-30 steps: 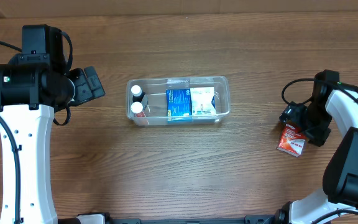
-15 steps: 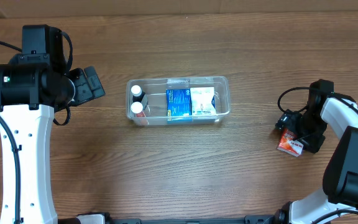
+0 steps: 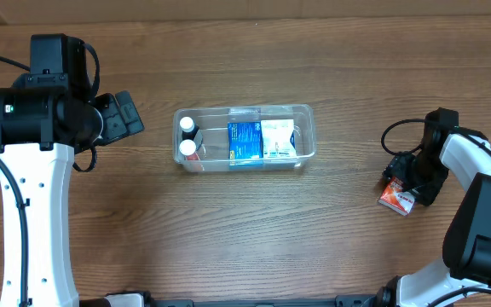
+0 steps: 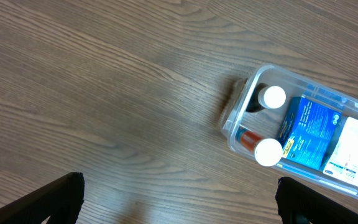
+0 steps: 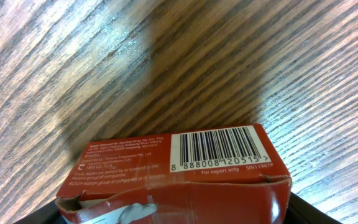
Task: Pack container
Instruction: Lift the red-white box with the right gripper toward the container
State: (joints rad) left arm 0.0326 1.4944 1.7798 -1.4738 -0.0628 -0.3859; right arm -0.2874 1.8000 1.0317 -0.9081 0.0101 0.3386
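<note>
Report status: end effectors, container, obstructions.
Left end effector open, empty. Right end effector astride red box, grip unclear. Container part-packed; nothing in the way.

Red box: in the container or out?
Out. The red box is at the right gripper, well right of the container, which holds two bottles, a blue box and a white box.

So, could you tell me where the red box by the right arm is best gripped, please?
Grip the red box across its two long sides, coming down from above with the right gripper: it seems to lie flat on the table, leaving those parallel sides free.
</note>
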